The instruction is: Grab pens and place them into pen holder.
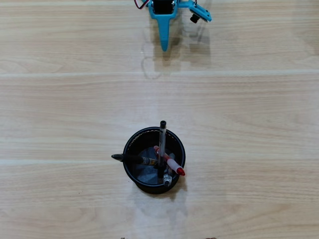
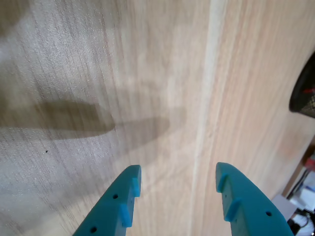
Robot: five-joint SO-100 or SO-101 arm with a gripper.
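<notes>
Four pens were seen standing inside the pen holder (image 1: 130, 149), a round black mesh cup placed on the light wooden desk (image 1: 60, 109) in the lower middle of the overhead view. One clear pen with a black cap (image 1: 162, 137) leaned toward the top of that view, its capped end reaching past the cup's rim. One black pen (image 1: 124, 158) leaned to the left, its tip sticking out over the rim. One red and clear pen (image 1: 172, 163) was angled toward the lower right, and one clear pen with a grey sleeve (image 1: 167, 180) was tucked against the cup's lower right wall. No pen was seen lying on the desk. At the top edge of the overhead view the blue gripper (image 1: 164, 45) was found well apart from the cup, pointing down toward it. In the wrist view the gripper (image 2: 176, 179) was shown with its two blue fingers spread apart, with only bare wood grain and a soft shadow visible between them. A small part of the pen holder (image 2: 304, 96) was caught at the right edge of the wrist view.
</notes>
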